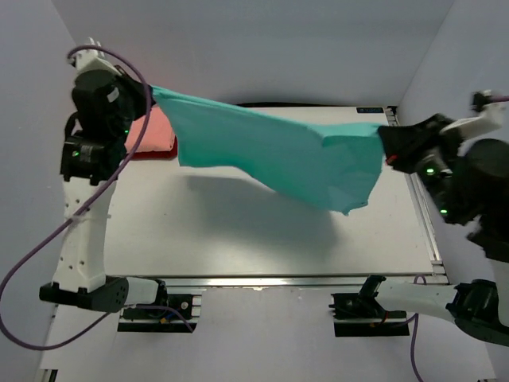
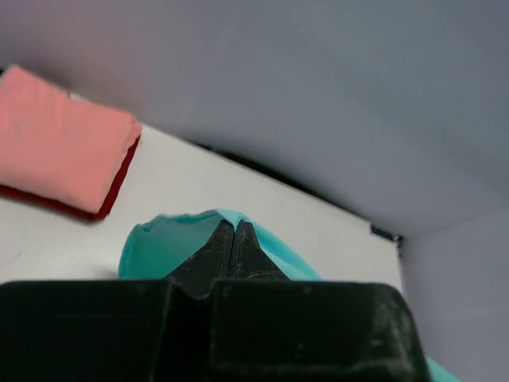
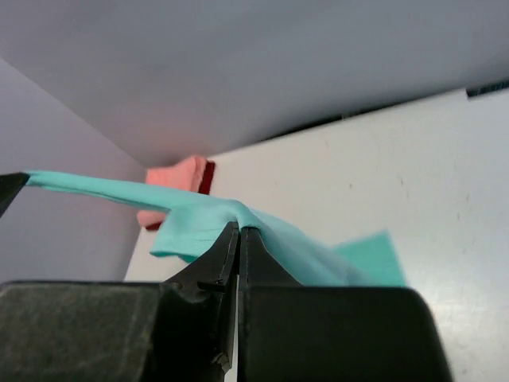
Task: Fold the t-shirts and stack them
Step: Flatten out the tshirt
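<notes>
The teal t-shirt [image 1: 278,155] hangs stretched in the air between my two grippers, above the white table [image 1: 238,239]. My left gripper [image 1: 148,92] is shut on its left end, seen up close in the left wrist view [image 2: 233,227] with teal cloth [image 2: 159,247] draped over the tips. My right gripper [image 1: 382,137] is shut on its right end, also in the right wrist view [image 3: 239,231], with the shirt [image 3: 191,219] running off to the left. The folded salmon-pink t-shirt [image 1: 151,135] lies on the folded dark red t-shirt [image 1: 155,155] at the table's far left.
Grey walls close in the table on the left, back and right. The pink-on-red stack also shows in the left wrist view [image 2: 60,151] and in the right wrist view [image 3: 175,179]. A metal rail [image 1: 278,280] runs along the near edge.
</notes>
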Action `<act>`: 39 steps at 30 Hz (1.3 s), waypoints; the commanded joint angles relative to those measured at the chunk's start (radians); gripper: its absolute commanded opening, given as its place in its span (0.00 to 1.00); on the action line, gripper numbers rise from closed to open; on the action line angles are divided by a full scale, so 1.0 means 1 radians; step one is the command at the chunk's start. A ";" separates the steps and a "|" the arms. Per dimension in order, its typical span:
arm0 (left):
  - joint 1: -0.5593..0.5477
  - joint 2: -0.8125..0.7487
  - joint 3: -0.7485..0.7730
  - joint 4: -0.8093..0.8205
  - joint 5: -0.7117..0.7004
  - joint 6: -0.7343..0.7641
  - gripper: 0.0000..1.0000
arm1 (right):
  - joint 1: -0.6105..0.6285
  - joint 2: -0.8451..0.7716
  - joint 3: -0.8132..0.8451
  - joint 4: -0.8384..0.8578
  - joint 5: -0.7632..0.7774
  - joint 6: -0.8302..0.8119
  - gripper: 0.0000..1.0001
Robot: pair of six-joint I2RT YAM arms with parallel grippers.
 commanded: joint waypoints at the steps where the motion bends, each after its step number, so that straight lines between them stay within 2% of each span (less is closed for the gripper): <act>1: -0.002 -0.017 0.146 -0.185 -0.041 0.013 0.00 | 0.002 0.033 0.204 -0.039 0.030 -0.204 0.00; 7: -0.002 -0.061 0.341 -0.222 -0.047 0.008 0.00 | 0.000 0.107 0.482 -0.040 -0.040 -0.350 0.00; 14: -0.002 -0.029 0.491 -0.251 0.005 0.008 0.00 | 0.002 0.183 0.476 -0.006 -0.103 -0.414 0.00; 18: -0.002 -0.041 0.422 -0.236 -0.004 -0.001 0.00 | 0.000 0.249 0.458 -0.006 -0.108 -0.424 0.00; 22: -0.002 -0.066 0.306 -0.220 -0.033 0.004 0.00 | 0.002 0.294 0.433 0.012 -0.047 -0.448 0.00; 26: -0.002 -0.005 0.237 -0.213 -0.074 0.038 0.00 | -0.012 0.370 0.413 0.023 0.016 -0.494 0.00; 29: -0.002 0.028 0.102 -0.147 -0.076 0.054 0.00 | -0.145 0.436 0.390 0.011 -0.147 -0.462 0.00; 30: -0.002 0.049 0.061 -0.124 -0.073 0.057 0.00 | -0.253 0.447 0.340 0.020 -0.292 -0.451 0.00; 32: -0.002 0.074 -0.046 -0.048 -0.073 0.061 0.00 | -0.321 0.481 0.266 0.067 -0.347 -0.439 0.00; 34: -0.002 0.130 -0.090 -0.003 -0.053 0.061 0.00 | -0.414 0.536 0.208 0.108 -0.433 -0.439 0.00; 36: -0.002 0.221 -0.089 0.036 -0.039 0.067 0.00 | -0.487 0.602 0.241 0.107 -0.493 -0.454 0.00; 38: 0.000 0.301 -0.038 0.034 -0.036 0.074 0.00 | -0.533 0.735 0.405 0.066 -0.530 -0.474 0.00; 39: 0.000 0.395 0.059 0.005 -0.048 0.093 0.00 | -0.579 0.825 0.516 0.064 -0.575 -0.471 0.00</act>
